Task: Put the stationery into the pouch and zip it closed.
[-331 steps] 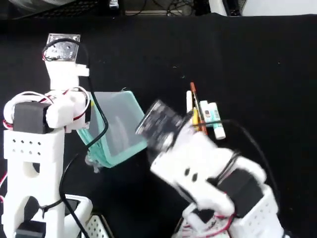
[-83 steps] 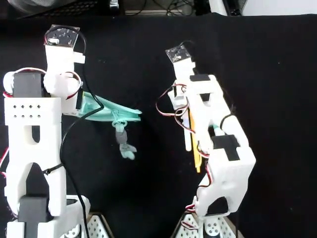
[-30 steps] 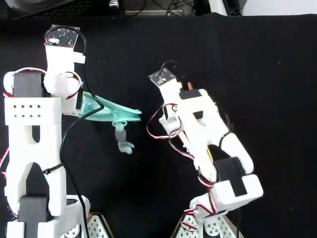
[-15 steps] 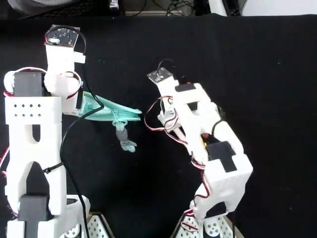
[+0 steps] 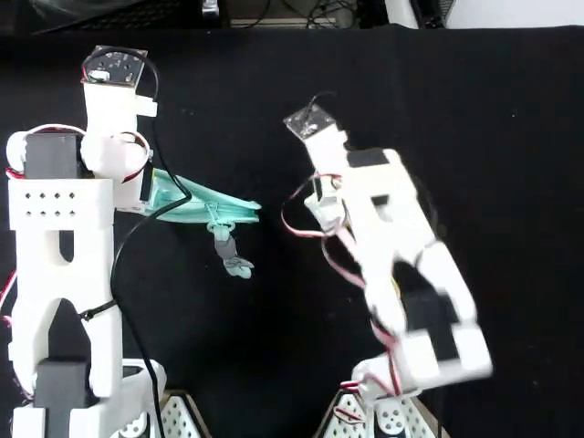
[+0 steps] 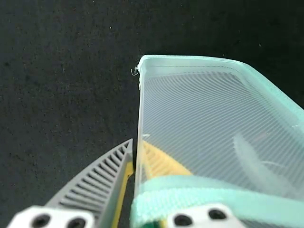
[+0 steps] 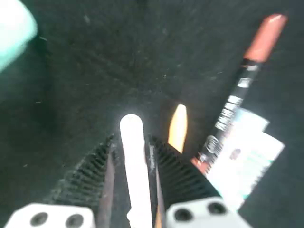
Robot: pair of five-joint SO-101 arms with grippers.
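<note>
The pouch point(image 6: 209, 123) is translucent with a teal zip edge, and my left gripper point(image 6: 135, 147) is shut on its rim. From above, the pouch point(image 5: 205, 206) hangs edge-on at the left arm, its zip pull point(image 5: 230, 255) dangling. My right gripper point(image 7: 130, 142) is shut on a white pen point(image 7: 135, 175), with a finger pressed to each side. Beside it on the black cloth lie an orange pen point(image 7: 178, 127), a red and black pen and a white glue stick point(image 7: 244, 161). The right arm point(image 5: 383, 219) covers these items in the high view.
The black tablecloth point(image 5: 493, 137) stretches bare to the right and back of the arms. A teal corner of the pouch point(image 7: 14, 26) shows beyond the right gripper. Both arm bases stand at the front edge.
The right arm has swung its wrist a little back and to the right, blurring as it moves. The left arm and pouch have stayed still.
</note>
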